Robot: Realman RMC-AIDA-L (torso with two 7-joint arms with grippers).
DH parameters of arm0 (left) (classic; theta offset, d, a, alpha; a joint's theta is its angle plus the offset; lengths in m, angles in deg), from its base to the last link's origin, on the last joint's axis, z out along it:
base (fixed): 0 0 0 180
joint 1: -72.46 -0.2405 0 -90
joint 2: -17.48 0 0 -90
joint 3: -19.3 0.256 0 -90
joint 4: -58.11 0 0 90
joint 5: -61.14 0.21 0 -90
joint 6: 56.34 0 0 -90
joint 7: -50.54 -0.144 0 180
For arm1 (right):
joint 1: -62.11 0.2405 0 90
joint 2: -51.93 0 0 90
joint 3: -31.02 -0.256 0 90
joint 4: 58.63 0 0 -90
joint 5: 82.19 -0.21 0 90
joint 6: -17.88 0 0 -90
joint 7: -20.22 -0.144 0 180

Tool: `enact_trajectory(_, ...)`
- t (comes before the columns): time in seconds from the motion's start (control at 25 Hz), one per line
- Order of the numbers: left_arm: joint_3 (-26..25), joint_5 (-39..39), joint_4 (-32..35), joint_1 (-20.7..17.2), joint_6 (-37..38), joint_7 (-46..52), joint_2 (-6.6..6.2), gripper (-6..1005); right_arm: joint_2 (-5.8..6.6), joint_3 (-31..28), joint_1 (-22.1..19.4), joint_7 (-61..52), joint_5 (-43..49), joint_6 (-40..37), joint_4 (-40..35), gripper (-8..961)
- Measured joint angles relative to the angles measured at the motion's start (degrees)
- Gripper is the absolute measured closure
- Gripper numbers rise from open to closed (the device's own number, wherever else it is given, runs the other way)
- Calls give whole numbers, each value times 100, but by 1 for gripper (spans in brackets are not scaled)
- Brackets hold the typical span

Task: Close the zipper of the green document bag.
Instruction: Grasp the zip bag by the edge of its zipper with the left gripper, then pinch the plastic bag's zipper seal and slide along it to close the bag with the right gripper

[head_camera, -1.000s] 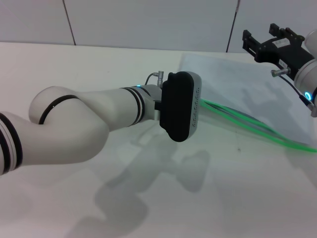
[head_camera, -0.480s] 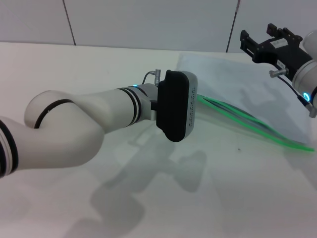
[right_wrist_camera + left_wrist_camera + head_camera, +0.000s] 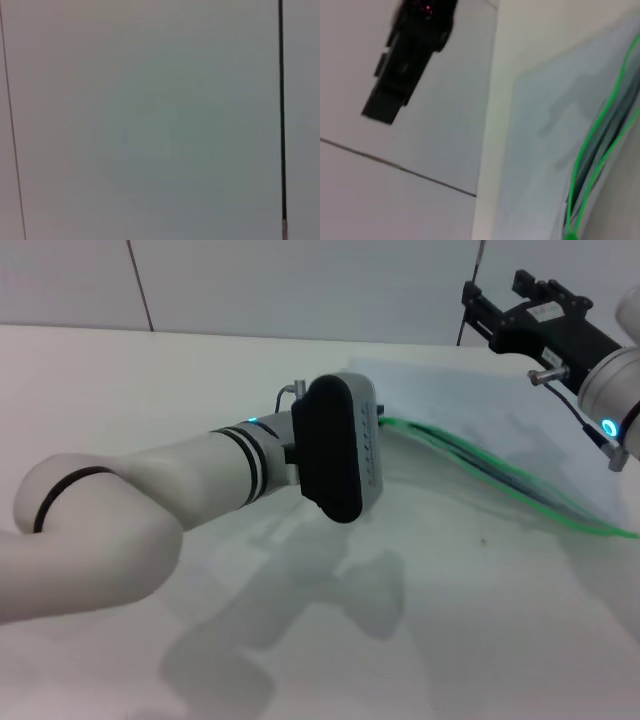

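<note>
The green document bag (image 3: 470,405) lies on the white table on the right, pale grey-blue and translucent. Its zipper (image 3: 500,485) runs along the near long edge as two bright green lines with a dark gap between them, so it stands apart. In the left wrist view the bag (image 3: 545,125) fills the right half, and the zipper lines (image 3: 597,132) meet at one end near the frame's edge. My left gripper (image 3: 340,445) is at the zipper's left end, and its black housing hides that end. My right gripper (image 3: 500,315) hangs raised over the bag's far edge.
The white table (image 3: 200,370) spreads to the left and front. Behind it stands a pale panelled wall (image 3: 150,120), which is all the right wrist view shows. The right gripper also shows as a dark shape (image 3: 410,55) against that wall.
My left arm has drawn back to the left and slightly farther away, and the zipper's visible left end has shifted left with it. The right gripper has moved left over the bag.
</note>
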Motion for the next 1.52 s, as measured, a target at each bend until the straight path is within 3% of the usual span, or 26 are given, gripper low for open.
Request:
enact_trajectory(0.2, -95, -186, 222, -119, 33, 41, -21, 944, 168, 57, -160, -455, 1, -39, -298, 287)
enact_trajectory(0.44, -40, -227, 282, -157, 56, 50, -38, 942, 571, 376, -102, -1380, 165, -470, -184, 288)
enact_trajectory(0.6, -72, -227, 409, -236, 60, 48, -39, 941, 649, 354, -21, -2495, 1226, -1220, 71, 289)
enact_trajectory(0.76, -93, -231, 574, -309, 60, 49, -55, 940, 629, -119, 78, -3475, 2710, -2061, 390, 290)
enact_trajectory(0.88, -94, -292, 701, -364, 60, 52, -61, 939, 545, -738, 244, -3922, 4000, -2956, 772, 291)
enact_trajectory(1.0, -94, -366, 789, -387, 68, 53, -89, 938, 477, -1072, 296, -3928, 4508, -3293, 909, 291)
enact_trajectory(1.28, -46, -681, 1141, -428, 342, 66, -260, 936, -10, -2310, 401, -3496, 6771, -3723, 911, 296)
enact_trajectory(1.52, -46, -697, 1257, -438, 439, 65, -277, 935, -22, -2500, 558, -3310, 7421, -3953, 952, 317)
